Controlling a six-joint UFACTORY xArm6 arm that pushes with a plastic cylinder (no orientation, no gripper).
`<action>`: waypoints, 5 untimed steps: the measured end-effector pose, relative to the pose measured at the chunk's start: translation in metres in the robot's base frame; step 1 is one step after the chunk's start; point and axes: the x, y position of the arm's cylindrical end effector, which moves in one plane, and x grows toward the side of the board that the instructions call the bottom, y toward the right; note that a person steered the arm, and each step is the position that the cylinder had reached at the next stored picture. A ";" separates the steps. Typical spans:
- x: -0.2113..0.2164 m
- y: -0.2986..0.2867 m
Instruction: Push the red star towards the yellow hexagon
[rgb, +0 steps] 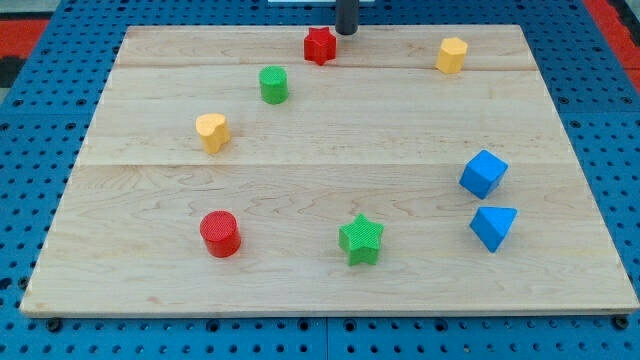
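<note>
Just left of tool (346, 32), red star (319, 45).

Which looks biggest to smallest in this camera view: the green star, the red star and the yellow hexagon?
1. Green star block, plainly largest, though it sits nearest the view's bottom, so nearness may inflate it.
2. Red star block and yellow hexagon block: these look about alike, so I won't rank them.
</note>
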 end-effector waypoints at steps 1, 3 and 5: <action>0.000 0.000; 0.013 -0.088; 0.025 -0.031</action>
